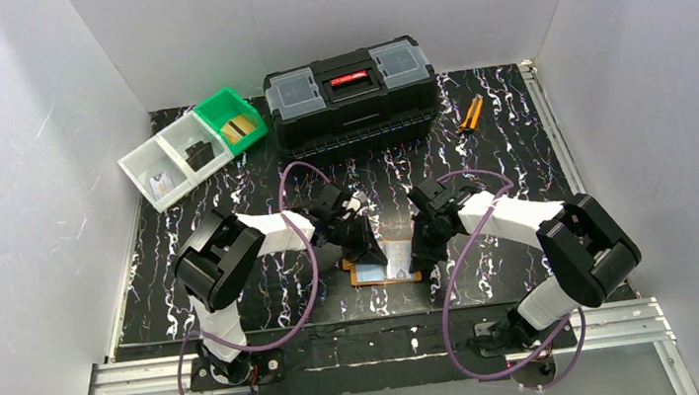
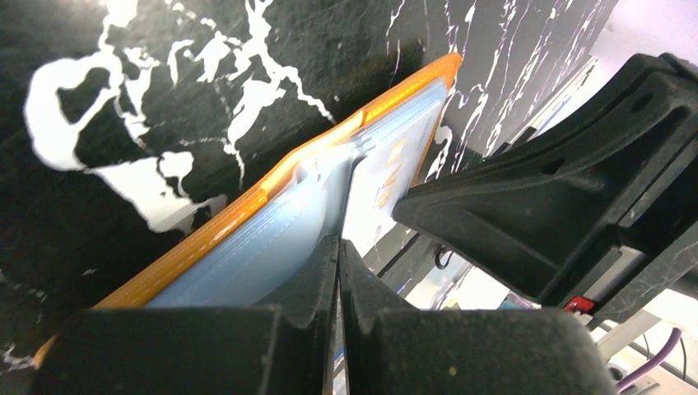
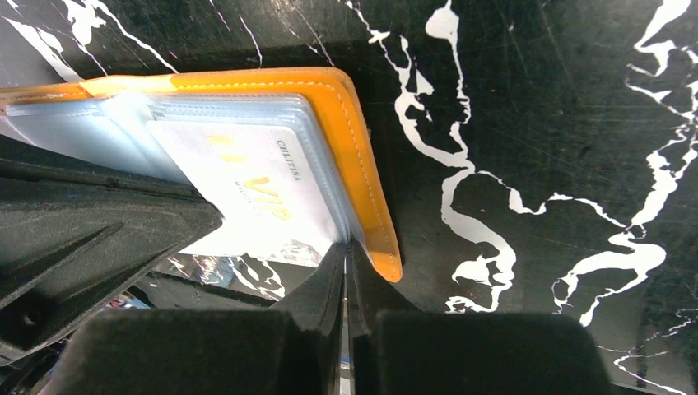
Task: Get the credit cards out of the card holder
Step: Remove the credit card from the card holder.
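The orange card holder [image 1: 385, 265] lies open on the black marbled mat between my two grippers. Its clear bluish pockets [image 3: 99, 132] show a pale card printed "VIP" [image 3: 255, 193] under the top leaf. My left gripper [image 1: 372, 251] is at the holder's left part, its fingers shut [image 2: 338, 247] on a thin plastic pocket leaf [image 2: 272, 239]. My right gripper [image 1: 424, 255] is at the holder's right edge, shut [image 3: 346, 251] on the edge of the pocket leaves beside the orange cover [image 3: 362, 164]. Cards lie in the bins at the back left: a gold-tan one [image 1: 238, 128] and a dark one [image 1: 199, 154].
A green bin [image 1: 220, 104] and two white bins [image 1: 145, 161] stand at the back left. A black toolbox [image 1: 351, 96] is at the back centre, with orange-handled pliers [image 1: 468, 114] to its right. White walls enclose the mat.
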